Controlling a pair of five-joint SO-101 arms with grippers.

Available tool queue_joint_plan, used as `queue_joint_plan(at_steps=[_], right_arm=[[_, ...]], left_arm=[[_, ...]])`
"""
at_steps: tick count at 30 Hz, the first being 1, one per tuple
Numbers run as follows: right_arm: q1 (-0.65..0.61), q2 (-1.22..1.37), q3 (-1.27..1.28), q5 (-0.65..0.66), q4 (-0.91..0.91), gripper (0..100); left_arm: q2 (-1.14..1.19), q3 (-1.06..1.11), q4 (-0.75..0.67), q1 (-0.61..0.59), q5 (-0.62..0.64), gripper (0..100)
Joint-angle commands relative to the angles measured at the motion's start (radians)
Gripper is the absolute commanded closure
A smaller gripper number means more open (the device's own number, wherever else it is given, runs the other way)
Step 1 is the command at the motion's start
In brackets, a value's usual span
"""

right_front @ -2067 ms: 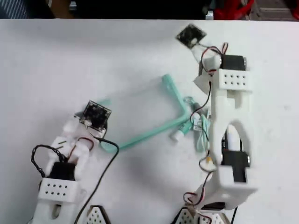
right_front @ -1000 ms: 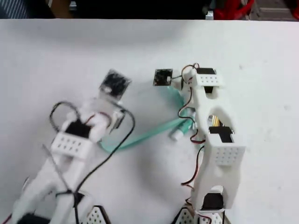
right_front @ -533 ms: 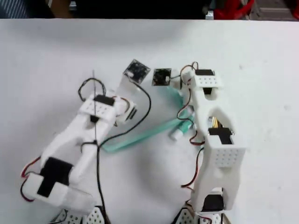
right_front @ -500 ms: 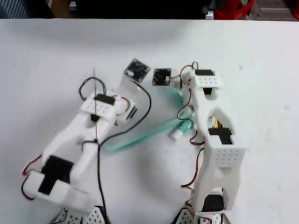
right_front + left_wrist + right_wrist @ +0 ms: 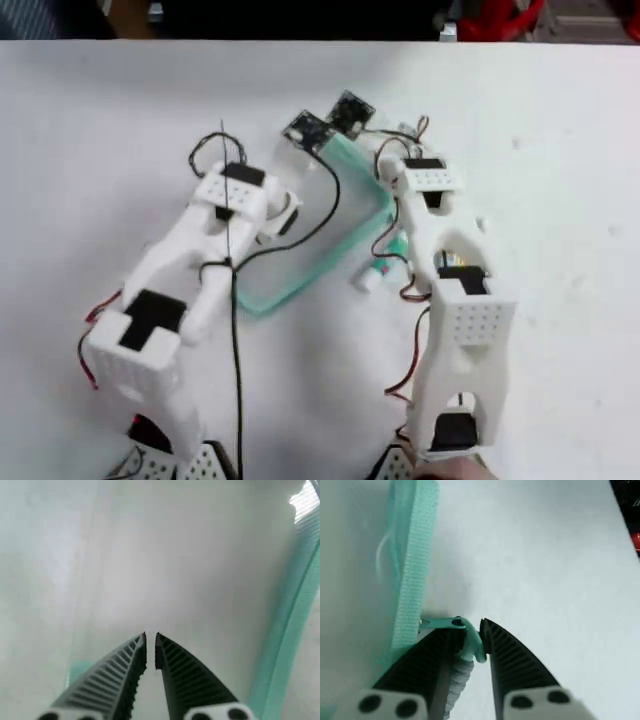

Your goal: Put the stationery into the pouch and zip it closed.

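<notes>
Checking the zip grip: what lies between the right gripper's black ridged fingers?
The mint-green zipper pull of the clear mint-edged pouch sits pinched there, as the right wrist view shows.

The pouch (image 5: 347, 225) lies in the middle of the table (image 5: 110, 110), between the two arms. The left arm (image 5: 190, 260) reaches over its left side, and the left gripper (image 5: 150, 636) sits over the flat of the pouch. The right arm (image 5: 455, 310) stands just to its right. At the pouch's far corner, the zipper pull (image 5: 466, 629) sits between the fingers of the right gripper (image 5: 471, 627). A glue stick lies on the table, outside the pouch, just beside its right edge.
</notes>
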Motion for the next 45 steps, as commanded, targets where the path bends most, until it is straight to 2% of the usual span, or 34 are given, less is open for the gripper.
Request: queue_joint_plan(at_steps=[1, 11, 20, 23, 26, 30, 33, 39, 45], right_arm=[[-0.007, -0.031, -0.028, -0.038, -0.077, 98.0], [0.041, -0.111, -0.026, -0.192, -0.071, 98.0], [0.022, -0.286, -0.028, -0.198, 0.094, 98.0], [0.018, -0.349, -0.029, -0.215, 0.148, 98.0], [0.010, -0.401, -0.029, -0.232, 0.197, 98.0], [-0.016, -0.463, -0.028, -0.233, 0.300, 98.0], [-0.027, -0.518, -0.028, -0.233, 0.348, 98.0], [-0.085, -0.713, -0.031, -0.226, 0.455, 98.0], [-0.168, -0.908, -0.032, -0.222, 0.567, 98.0]], left_arm=[[0.061, -0.072, 0.072, 0.025, -0.015, 95], [0.094, -0.112, 0.097, 0.027, -0.017, 95], [0.085, -0.112, 0.104, 0.024, -0.009, 95], [0.027, -0.066, 0.095, 0.024, -0.009, 91], [-0.087, 0.035, 0.049, 0.035, -0.008, 85], [-0.263, 0.209, -0.066, 0.045, -0.008, 85], [-0.427, 0.296, -0.095, 0.038, -0.008, 84], [-0.820, 0.443, -0.086, -0.041, 0.037, 71], [-1.178, 0.479, 0.021, -0.160, 0.014, 70]])
